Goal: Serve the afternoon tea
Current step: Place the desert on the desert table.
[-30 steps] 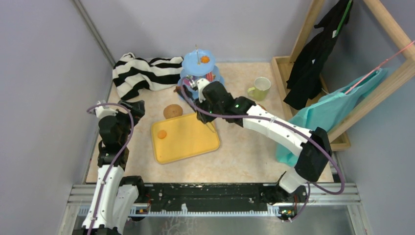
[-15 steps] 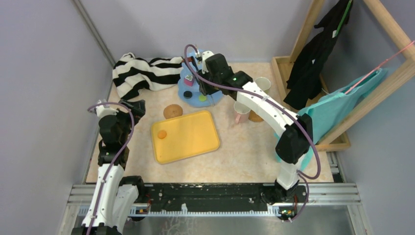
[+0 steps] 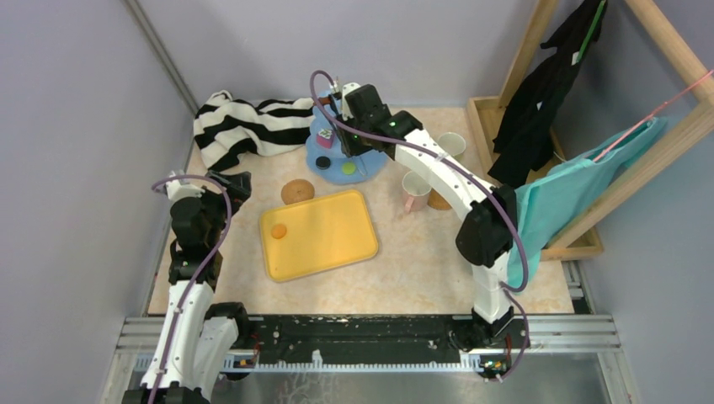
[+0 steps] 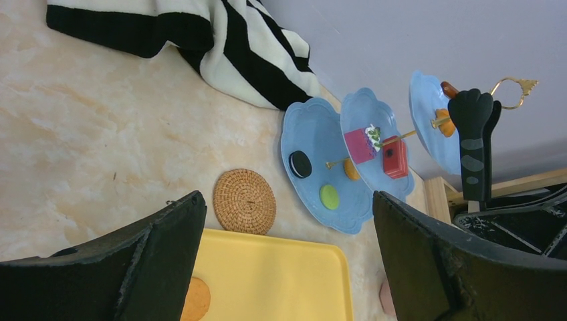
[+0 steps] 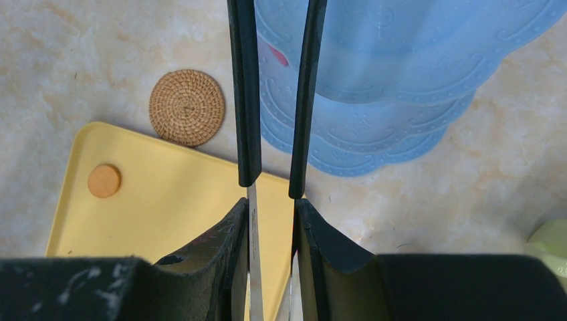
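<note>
Beige marbled tabletop (image 3: 404, 252), grey walls (image 3: 76, 101); left gripper (image 4: 287, 261) spread, right gripper (image 5: 271, 184) narrowed, grip unclear.

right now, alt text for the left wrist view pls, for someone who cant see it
A light-blue three-tier stand holds small toy treats, with the right gripper at its top tier. A round woven coaster lies just beside a yellow tray carrying one orange cookie, a striped cloth lies beyond, and the left gripper's open fingers frame the view.

Tray (image 3: 318, 233) sits mid-frame, one cookie (image 3: 279, 231) on it; coaster (image 3: 296, 191) just above its upper-left corner, stand (image 3: 347, 160) further up, cloth (image 3: 244, 126) upper left.
</note>
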`<move>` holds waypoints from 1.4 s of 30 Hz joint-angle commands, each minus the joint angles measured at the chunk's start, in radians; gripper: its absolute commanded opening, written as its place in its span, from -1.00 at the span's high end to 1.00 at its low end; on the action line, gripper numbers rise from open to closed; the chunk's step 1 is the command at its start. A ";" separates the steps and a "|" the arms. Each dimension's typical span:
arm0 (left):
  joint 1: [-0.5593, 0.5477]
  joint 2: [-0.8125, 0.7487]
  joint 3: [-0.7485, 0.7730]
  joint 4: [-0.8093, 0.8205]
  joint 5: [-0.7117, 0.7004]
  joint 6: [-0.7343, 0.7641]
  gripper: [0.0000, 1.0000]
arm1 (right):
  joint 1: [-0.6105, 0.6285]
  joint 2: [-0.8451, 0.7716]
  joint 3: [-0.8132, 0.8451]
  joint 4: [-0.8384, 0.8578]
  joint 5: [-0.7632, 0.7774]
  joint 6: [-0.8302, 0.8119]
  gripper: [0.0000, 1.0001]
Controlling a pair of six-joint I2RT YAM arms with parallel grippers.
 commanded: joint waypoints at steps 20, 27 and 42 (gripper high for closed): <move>0.004 -0.002 -0.006 0.036 0.021 0.006 -0.98 | -0.021 -0.017 0.034 -0.005 0.022 0.017 0.38; 0.005 -0.001 -0.009 0.039 0.023 0.005 -0.98 | -0.028 -0.017 0.032 -0.009 0.015 0.021 0.20; 0.012 0.006 -0.010 0.050 0.027 0.001 -0.98 | -0.033 -0.046 0.031 0.014 0.010 0.016 0.22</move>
